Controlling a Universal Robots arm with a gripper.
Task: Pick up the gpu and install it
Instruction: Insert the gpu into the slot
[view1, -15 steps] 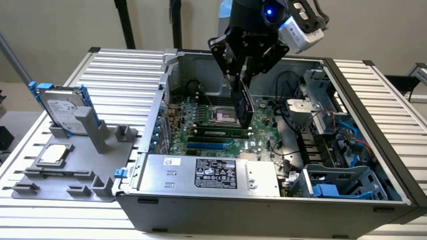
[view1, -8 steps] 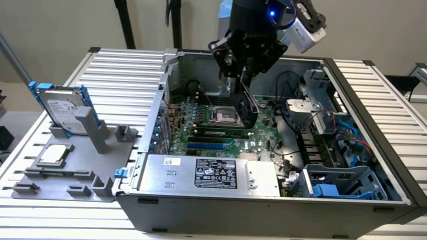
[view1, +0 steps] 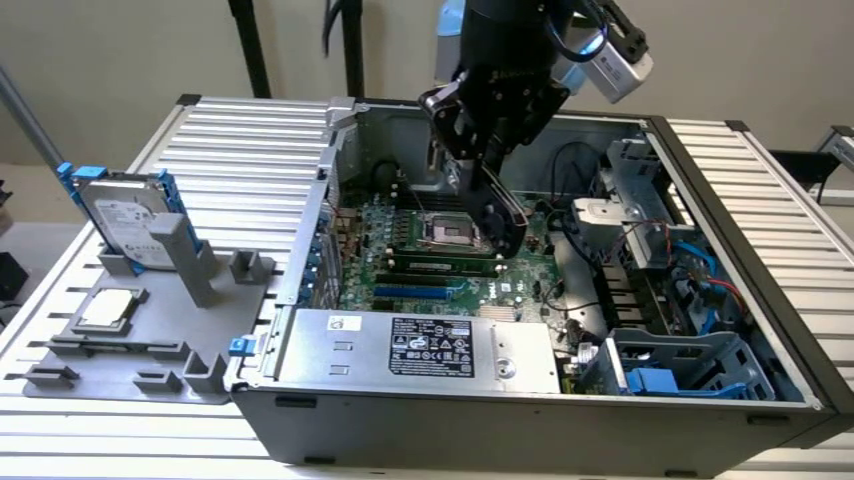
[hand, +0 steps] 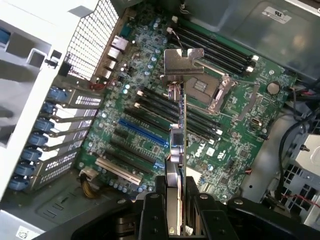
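My gripper (view1: 470, 160) hangs over the open computer case (view1: 747, 330), shut on the gpu (view1: 497, 215). In the exterior view the card is held on edge, well above the motherboard (view1: 400, 240) near the CPU socket (view1: 445, 232). In the wrist view the gpu (hand: 179, 145) shows edge-on between the gripper's (hand: 177, 212) fingers (hand: 150, 215). Its silver bracket (hand: 182, 62) points away over the motherboard (hand: 125, 125). The blue expansion slot (hand: 142, 132) lies beside the card, apart from it.
A grey fixture (view1: 147, 340) at the exterior view's left carries a hard drive in a blue frame (view1: 127, 215) and a square silver chip (view1: 110, 308). Inside the case sit the power supply (view1: 400, 345), a blue drive cage (view1: 667, 370) and cables (view1: 667, 260).
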